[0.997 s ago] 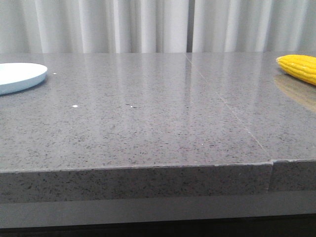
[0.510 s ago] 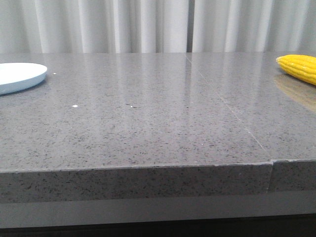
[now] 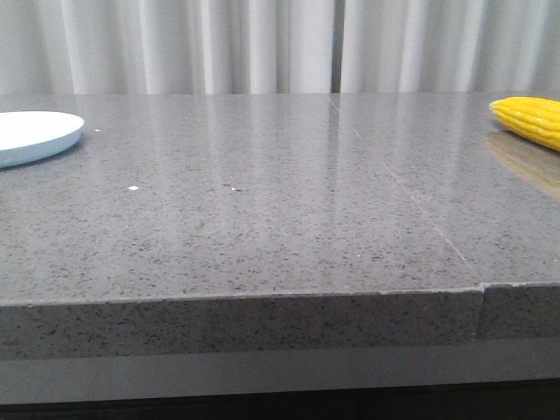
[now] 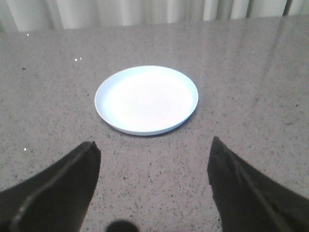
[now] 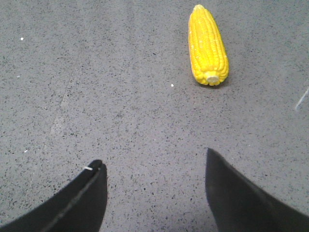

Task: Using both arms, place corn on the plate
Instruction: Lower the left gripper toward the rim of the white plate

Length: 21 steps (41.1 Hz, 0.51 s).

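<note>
The yellow corn (image 3: 532, 120) lies on the grey table at the far right edge of the front view. In the right wrist view the corn (image 5: 207, 46) lies well beyond my right gripper (image 5: 153, 159), its pale stem end toward the fingers. That gripper is open with nothing between its fingers. The pale plate (image 3: 35, 133) sits at the far left of the table, bare. In the left wrist view the plate (image 4: 146, 99) lies just beyond my left gripper (image 4: 153, 142), which is open and holds nothing. Neither arm shows in the front view.
The speckled grey table (image 3: 262, 201) has a seam (image 3: 411, 206) running from back to front on its right half, and its front edge (image 3: 245, 319) is near the camera. White curtains (image 3: 262, 44) hang behind the table.
</note>
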Tool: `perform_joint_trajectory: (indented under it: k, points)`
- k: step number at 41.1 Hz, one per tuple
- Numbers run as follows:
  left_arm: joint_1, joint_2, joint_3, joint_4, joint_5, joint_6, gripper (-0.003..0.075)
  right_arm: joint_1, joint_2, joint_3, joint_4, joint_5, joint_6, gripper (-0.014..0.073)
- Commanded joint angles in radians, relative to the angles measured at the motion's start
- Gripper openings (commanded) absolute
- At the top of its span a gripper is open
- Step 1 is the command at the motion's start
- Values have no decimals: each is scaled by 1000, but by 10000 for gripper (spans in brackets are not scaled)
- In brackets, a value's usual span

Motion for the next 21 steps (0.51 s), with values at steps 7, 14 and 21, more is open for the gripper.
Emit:
perform_joint_trajectory:
  k: [7, 14, 21]
  points:
    - [-2, 201, -94, 6, -34, -10, 472, -4, 10, -33, -12, -64, -11, 477]
    - [-2, 349, -174, 18, -43, -10, 472, -4, 10, -33, -12, -63, -11, 477]
    - [41, 529, -296, 31, 20, -8, 472, -4, 10, -33, -12, -62, -11, 477]
